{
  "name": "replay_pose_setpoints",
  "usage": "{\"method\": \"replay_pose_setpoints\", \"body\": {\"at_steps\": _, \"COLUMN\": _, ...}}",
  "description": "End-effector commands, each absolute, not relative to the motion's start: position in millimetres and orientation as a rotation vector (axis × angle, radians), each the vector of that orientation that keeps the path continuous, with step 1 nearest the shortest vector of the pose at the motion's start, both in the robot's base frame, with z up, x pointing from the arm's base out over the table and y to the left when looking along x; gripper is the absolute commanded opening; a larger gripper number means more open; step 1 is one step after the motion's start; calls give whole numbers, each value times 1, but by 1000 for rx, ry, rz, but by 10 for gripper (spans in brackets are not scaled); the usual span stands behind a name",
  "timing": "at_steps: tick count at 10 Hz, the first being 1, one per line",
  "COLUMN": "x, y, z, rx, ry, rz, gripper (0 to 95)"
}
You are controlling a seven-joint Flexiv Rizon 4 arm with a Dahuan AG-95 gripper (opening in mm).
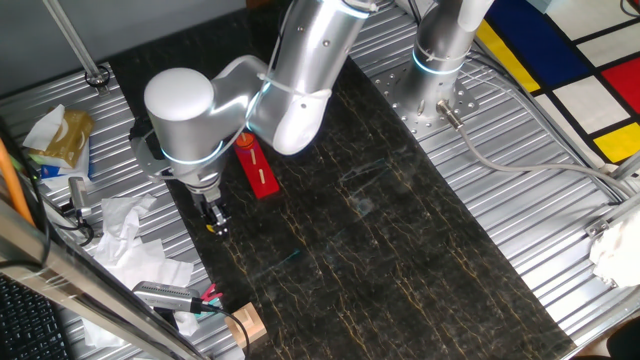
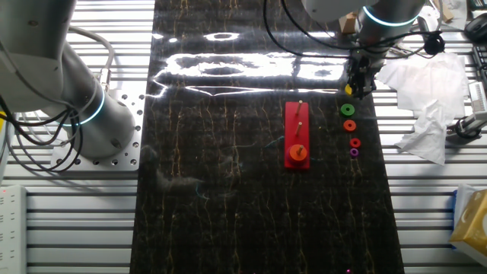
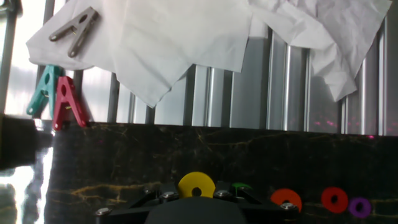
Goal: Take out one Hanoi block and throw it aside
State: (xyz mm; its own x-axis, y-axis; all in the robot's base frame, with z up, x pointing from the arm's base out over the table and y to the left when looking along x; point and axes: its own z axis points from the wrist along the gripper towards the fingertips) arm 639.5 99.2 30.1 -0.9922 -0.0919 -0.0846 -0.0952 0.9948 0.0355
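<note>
One small round yellow ring-shaped Hanoi block [image 3: 196, 185] is pinched in your gripper [image 1: 216, 224], held near the worktop [image 2: 228, 190] edge, at the end of the row of green ring [image 2: 348, 109], orange ring [image 2: 349, 125], red ring [image 2: 354, 142] and purple ring [image 2: 354, 152]. Judge it light, rigid and smooth: it could slip, so grip across its rim. White crumpled paper [image 3: 180, 37] lies beyond.
</note>
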Motion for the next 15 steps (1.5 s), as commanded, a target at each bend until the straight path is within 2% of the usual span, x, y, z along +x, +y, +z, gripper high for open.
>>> {"method": "replay_pose_setpoints", "body": {"at_steps": 1, "x": 637, "y": 98, "z": 27, "rx": -146, "ry": 3053, "rz": 53, "gripper": 0}}
{"method": "replay_pose_setpoints", "body": {"at_steps": 15, "x": 634, "y": 102, "z": 20, "rx": -133, "ry": 3056, "rz": 49, "gripper": 0}}
